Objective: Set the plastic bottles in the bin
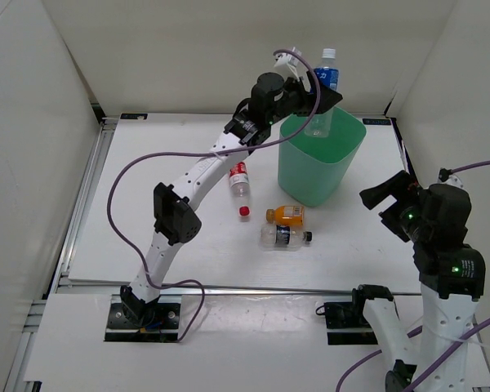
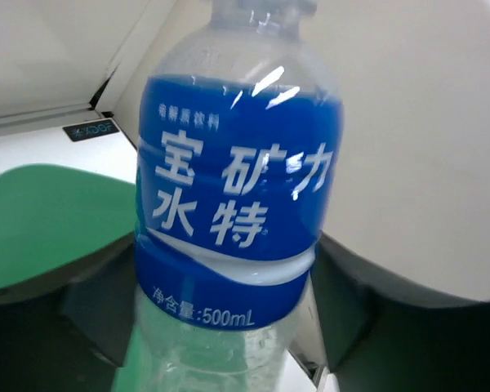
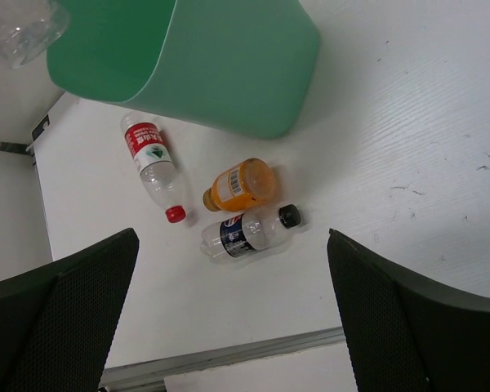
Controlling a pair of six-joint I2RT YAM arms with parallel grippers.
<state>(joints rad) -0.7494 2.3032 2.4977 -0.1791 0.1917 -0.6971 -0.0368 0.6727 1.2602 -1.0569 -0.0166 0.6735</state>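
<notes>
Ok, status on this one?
Left gripper around blue bottle above bin, grip unclear. Right gripper open, aside. Red bottle, orange bottle, black-cap bottle on table. Nothing blocking.

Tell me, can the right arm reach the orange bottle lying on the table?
Probably yes. The right tool is open, and nothing stands between it and the orange bottle. The black-capped bottle lies close beside it, though.

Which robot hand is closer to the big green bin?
Left. The left gripper hangs right over the tall mint-green plastic bin, a clear blue-labelled bottle between its fingers. The right gripper sits open off to the bin's right side.
</notes>
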